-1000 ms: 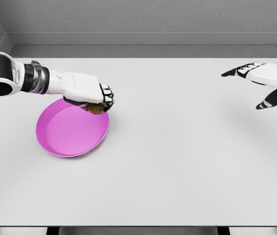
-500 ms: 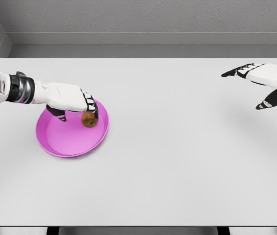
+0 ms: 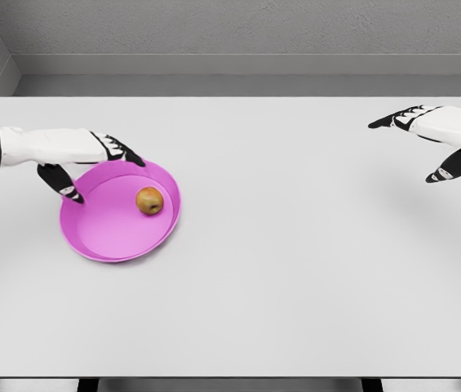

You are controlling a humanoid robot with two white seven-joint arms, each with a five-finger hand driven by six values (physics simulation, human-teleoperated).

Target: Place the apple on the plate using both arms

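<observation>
Left hand (image 3: 71, 155) pulled back, fingers spread; apple (image 3: 149, 200) on plate (image 3: 99, 237)

A broad white table (image 3: 295, 269) runs back to a grey wall (image 3: 238, 28).

No readable text, label, brand, number or sign on any surface in view.
</observation>
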